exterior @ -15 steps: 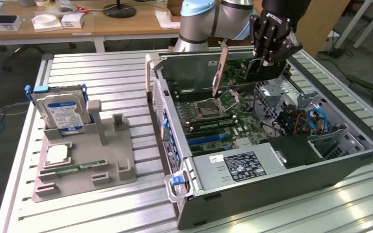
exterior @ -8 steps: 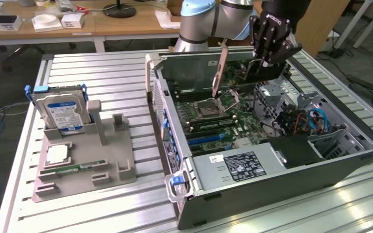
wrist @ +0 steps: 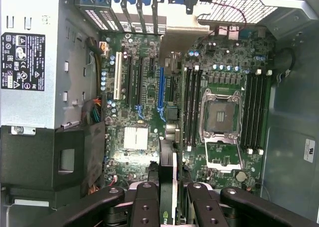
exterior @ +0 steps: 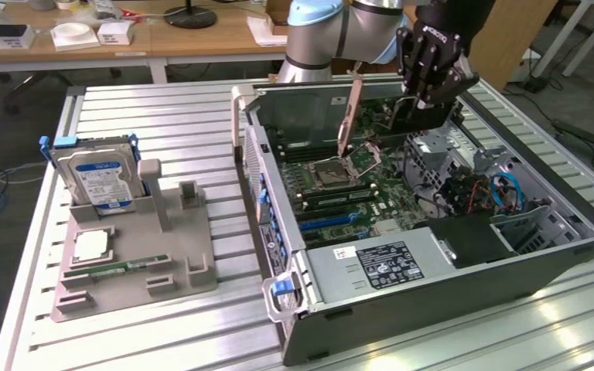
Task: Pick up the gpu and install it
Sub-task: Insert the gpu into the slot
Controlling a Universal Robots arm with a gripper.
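wrist view: gripper (wrist: 169, 193) clamps gpu (wrist: 167, 159) edge-on above motherboard (wrist: 144, 102), open case (wrist: 289, 137).

Silver-grey arm (exterior: 364, 31) with pale blue joint caps (exterior: 312, 11), black jointed tool (exterior: 426, 99) with white lettering (exterior: 436, 36).

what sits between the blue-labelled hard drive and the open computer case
In the exterior view, the grey holder's empty upright posts stand between the hard drive and the computer case, then a bare strip of slatted table.
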